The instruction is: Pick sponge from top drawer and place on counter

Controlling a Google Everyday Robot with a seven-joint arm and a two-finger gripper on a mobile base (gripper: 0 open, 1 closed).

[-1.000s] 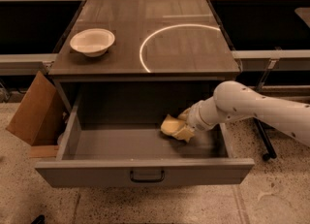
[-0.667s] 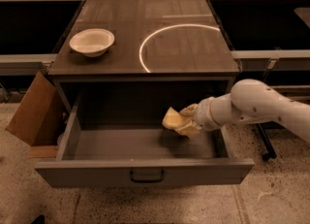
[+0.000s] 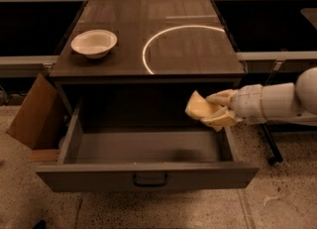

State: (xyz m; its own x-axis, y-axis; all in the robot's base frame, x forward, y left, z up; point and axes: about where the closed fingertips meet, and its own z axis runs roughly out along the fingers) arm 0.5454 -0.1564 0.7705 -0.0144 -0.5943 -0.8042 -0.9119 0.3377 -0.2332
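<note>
So the gripper (image 3: 210,110) was a pale cream, hanging over the right end of the open top drawer (image 3: 148,173), pinching the sponge (image 3: 198,106), which was a soft pale yellow. The arm (image 3: 277,101) behind it was off-white. The drawer below it was plain flat grey inside and out, with a dark handle (image 3: 150,180) on the front. Up and left of the gripper, the counter (image 3: 188,54) was dark grey-brown with a wood-grain look and a thin white arc (image 3: 148,49) on it. Further left: a white bowl (image 3: 94,43) and a brown cardboard box (image 3: 34,114). The floor (image 3: 277,198) was speckled beige.
</note>
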